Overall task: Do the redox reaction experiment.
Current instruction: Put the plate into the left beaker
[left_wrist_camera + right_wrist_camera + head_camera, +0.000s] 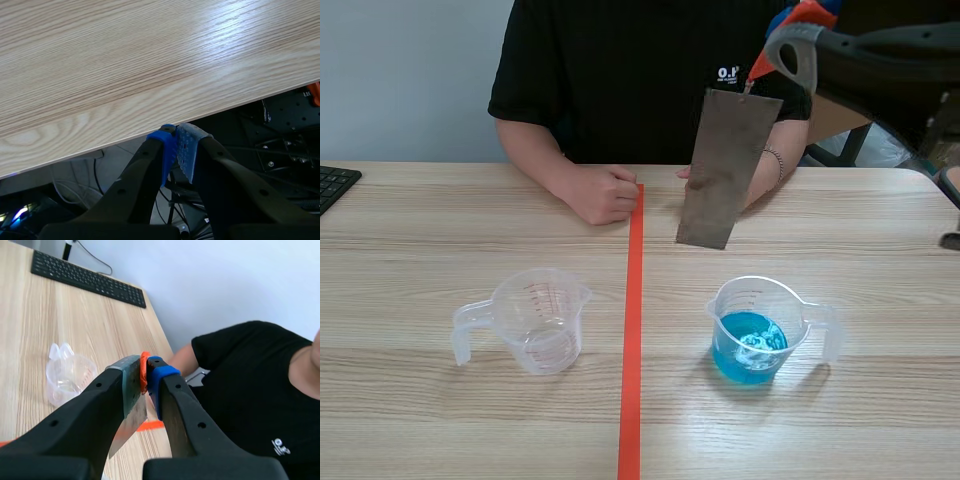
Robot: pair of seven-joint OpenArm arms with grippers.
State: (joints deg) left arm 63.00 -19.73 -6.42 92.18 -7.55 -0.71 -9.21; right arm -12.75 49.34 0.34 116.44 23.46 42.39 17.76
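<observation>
Wooden table (420,230), metal plate (725,170) hanging, long axis near-vertical

So the table (420,230) is light wood-grain, with an orange-red tape line (632,330) running straight down the middle. Left of the line sits an empty clear measuring cup (535,320), upright, handle pointing away from the tape. Right of it is a matching cup with blue liquid (760,330) in the bottom, handle out the other way. A black keyboard (335,185) pokes in at the far left edge, and a person's hand (605,192) rests on the far side, right by the tape.
</observation>
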